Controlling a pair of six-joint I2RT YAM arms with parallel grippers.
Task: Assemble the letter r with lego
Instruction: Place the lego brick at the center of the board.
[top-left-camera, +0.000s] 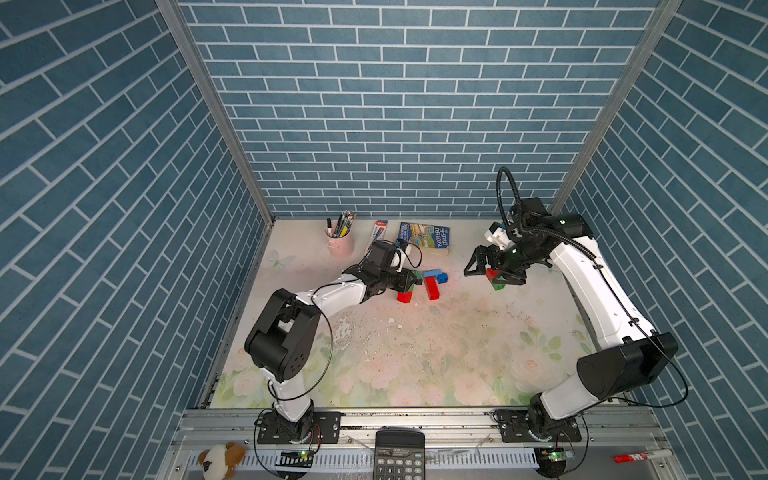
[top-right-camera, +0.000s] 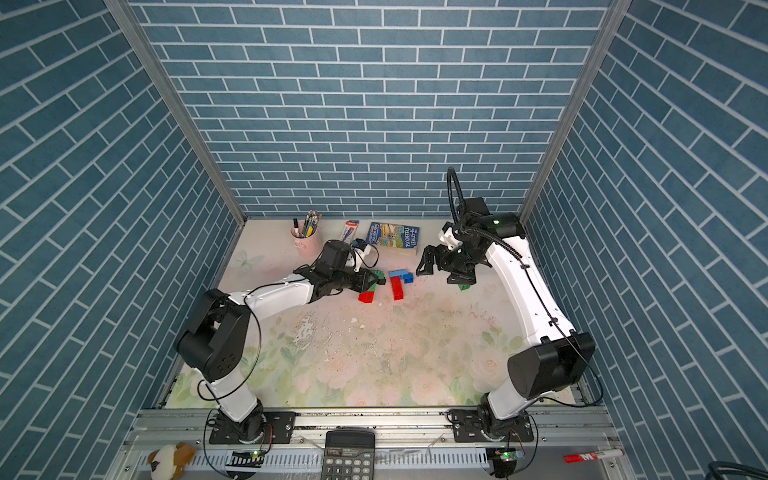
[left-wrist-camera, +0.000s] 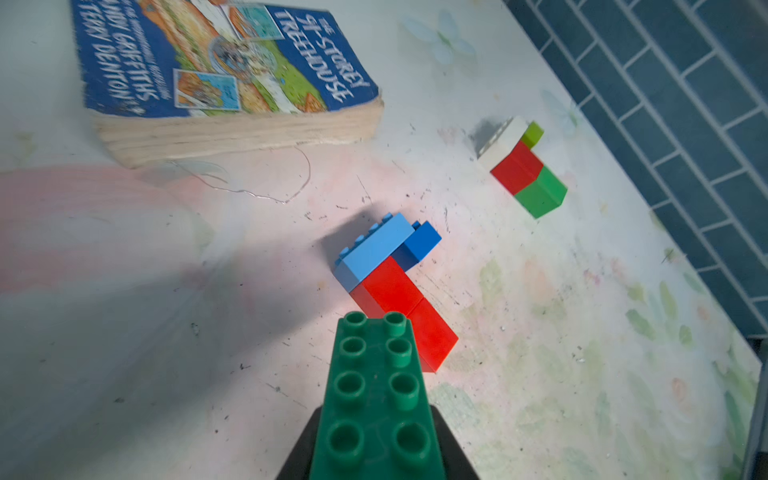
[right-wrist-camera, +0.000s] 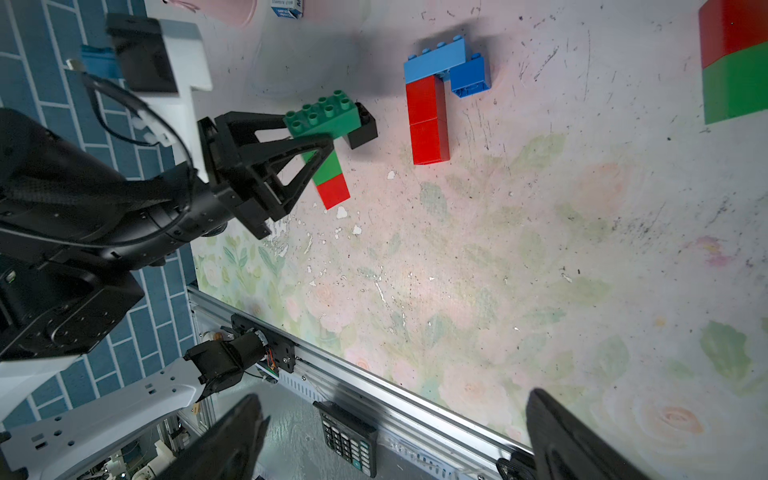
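The green brick (right-wrist-camera: 322, 116) is held above the table (top-left-camera: 415, 357) by the blue-red r (right-wrist-camera: 428, 120), clamped end-on by the left gripper (right-wrist-camera: 309, 131). The right gripper (top-left-camera: 493, 275) hangs wide open, empty, over a spare stack (left-wrist-camera: 525, 170). I'd keep the squeeze square so its stem (right-wrist-camera: 330, 178) and black brick (right-wrist-camera: 361, 124) don't pop off. The right wrist view shows those two clearly; the left wrist view shows the green brick's studs but not them

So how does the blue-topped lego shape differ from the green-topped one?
The blue-topped shape lies free on the table; the green-topped shape is clamped in the left gripper. The blue-topped stem is all red; the green-topped stem is green then red. The blue-topped side brick is blue; the green-topped one's is black. Both look like an r.
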